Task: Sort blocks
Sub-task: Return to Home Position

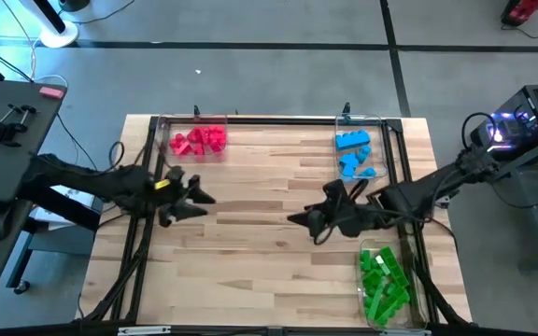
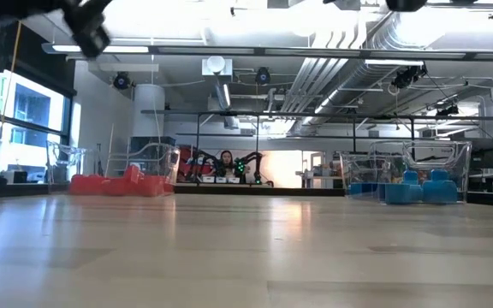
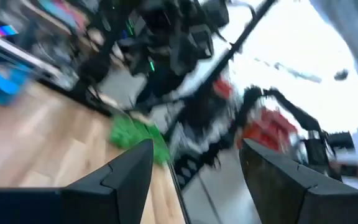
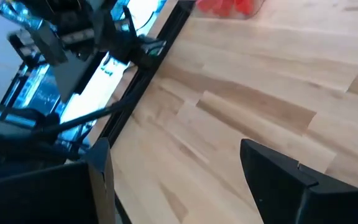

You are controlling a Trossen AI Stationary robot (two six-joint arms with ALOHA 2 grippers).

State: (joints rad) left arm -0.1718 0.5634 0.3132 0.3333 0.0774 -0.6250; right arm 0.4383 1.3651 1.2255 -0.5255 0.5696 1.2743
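- Blocks — studded toy bricks in three colours, all lying inside clear trays; none shows loose on the wooden table [image 1: 250,252].
- Red blocks [image 1: 200,141]: a heap in the far-left tray [image 2: 163,158], whose upright walls stand around them, so the pile cannot spill onto the boards.
- Blue blocks [image 1: 354,154]: in the far-right tray [image 2: 452,158], several resting on one another.
- Green blocks [image 1: 382,283]: a long pile filling the near-right tray [image 1: 416,275] at the table's right edge, outside what the low view takes in.
- Arrangement: one colour per tray, with the trays set well apart along the table's edges. By my reading this leaves the middle free for the arms and keeps the colours from mixing.
- Left gripper [image 3: 196,146]: held above the left part of the table, nearer than the red heap. Its fingers are spread apart with nothing between them.
- Right gripper [image 4: 174,146]: held above the middle right of the table, between the blue and the green trays. Its fingers are likewise parted and carry nothing.
- Status, as a judgement: sorting looks complete — with both grippers empty and raised off the wood, what remains is likely only for the arms to draw back to their rest poses.
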